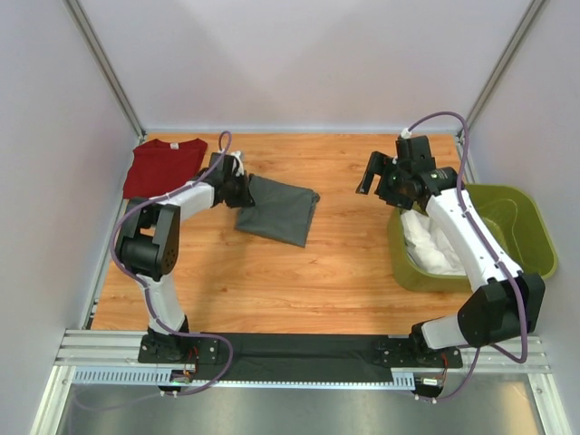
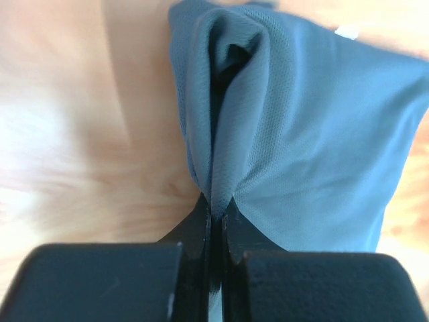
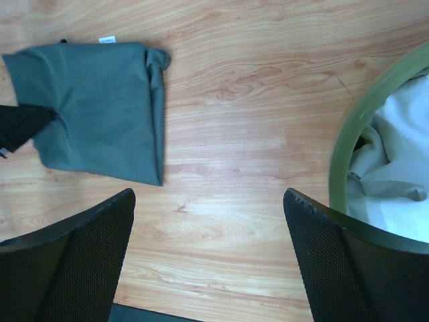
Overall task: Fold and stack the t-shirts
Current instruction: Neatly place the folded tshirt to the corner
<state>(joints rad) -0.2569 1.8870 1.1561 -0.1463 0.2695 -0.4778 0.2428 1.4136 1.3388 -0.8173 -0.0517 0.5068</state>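
At the far left corner of the wooden table (image 1: 344,281) lies the folded dark red cotton t-shirt (image 1: 163,168). Just right of it, the left gripper (image 1: 241,189) is clenched on the left edge of the folded dark grey cotton t-shirt (image 1: 283,211), bunching the fabric into a ridge. Further right, the right gripper (image 1: 381,177) hangs above bare wood, jaws spread wide, grasping nothing. At the right edge sits the olive-green plastic basket (image 1: 535,227), holding crumpled white cloth (image 1: 433,249).
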